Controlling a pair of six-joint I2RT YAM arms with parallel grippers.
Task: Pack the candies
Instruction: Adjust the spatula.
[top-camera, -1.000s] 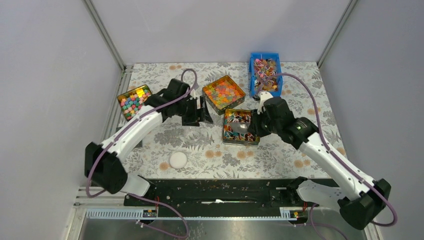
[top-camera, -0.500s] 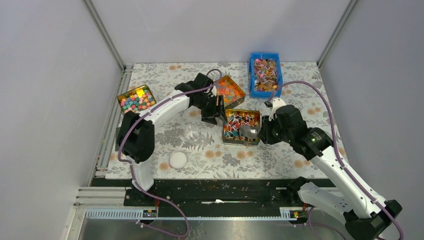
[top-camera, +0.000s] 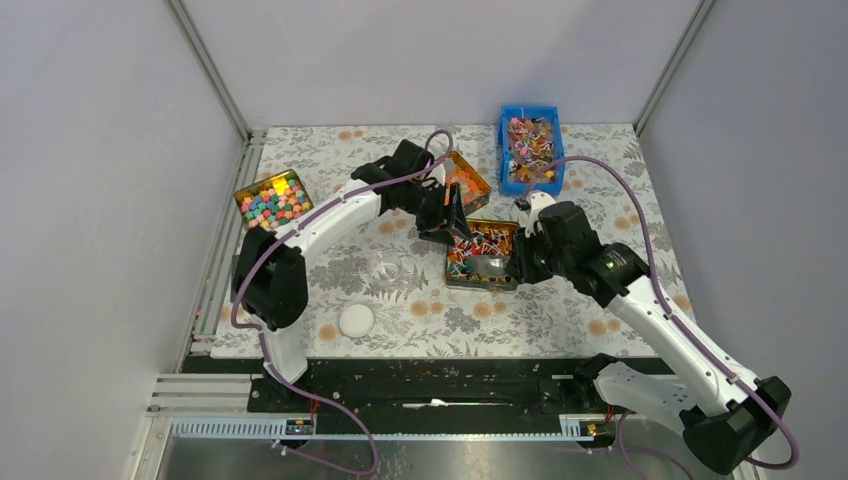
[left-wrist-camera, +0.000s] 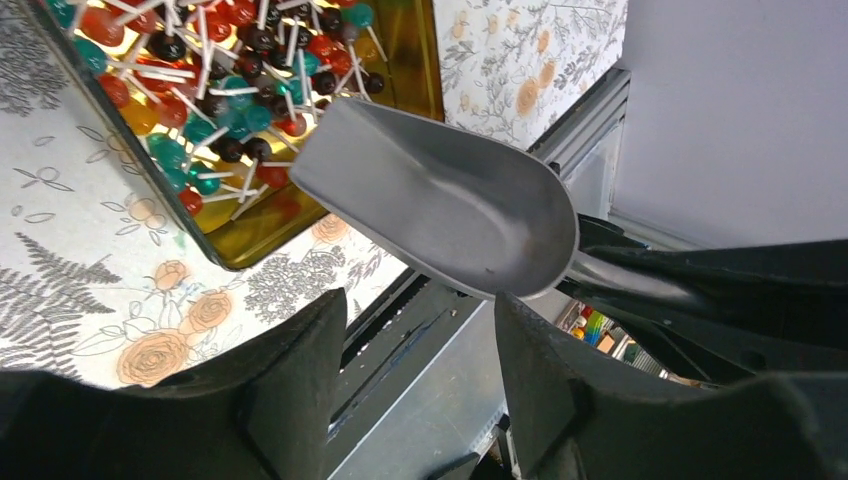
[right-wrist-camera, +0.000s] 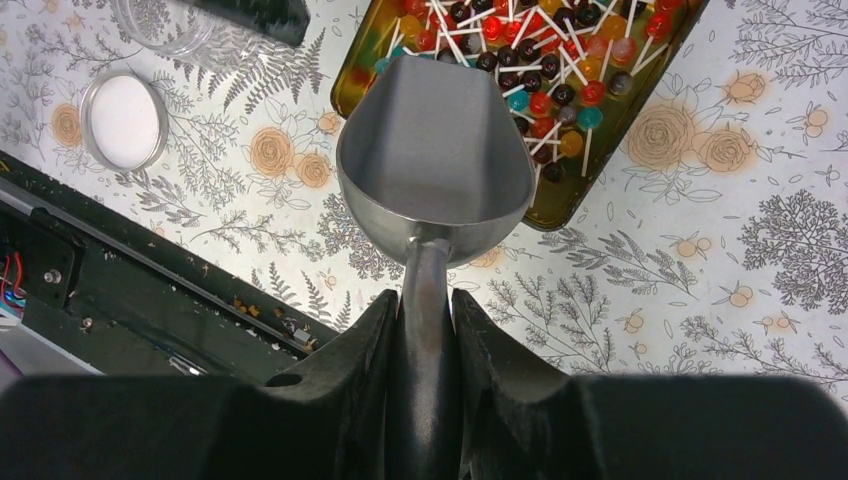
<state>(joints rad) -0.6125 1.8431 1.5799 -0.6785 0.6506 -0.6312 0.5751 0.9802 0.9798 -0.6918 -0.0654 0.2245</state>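
Note:
The candies are tiny red, orange, teal and dark sweets with thin pale ends, filling a gold tin at mid-table. More candies lie in a blue bin at the back. My right gripper is shut on the handle of an empty metal scoop, whose mouth is over the tin's near edge. My left gripper hovers at the tin's far left corner, open, with nothing between its fingers. From the left wrist I see the scoop and candies.
A tin of orange-yellow pieces sits behind the left gripper, partly hidden by the arm. A tin of coloured cubes is at the far left. A clear round jar and a white lid lie left of the gold tin.
My left arm swung right from the middle of the table to the gold tin's far left corner, and its jaws narrowed a little. The right gripper shifted slightly, still holding the scoop.

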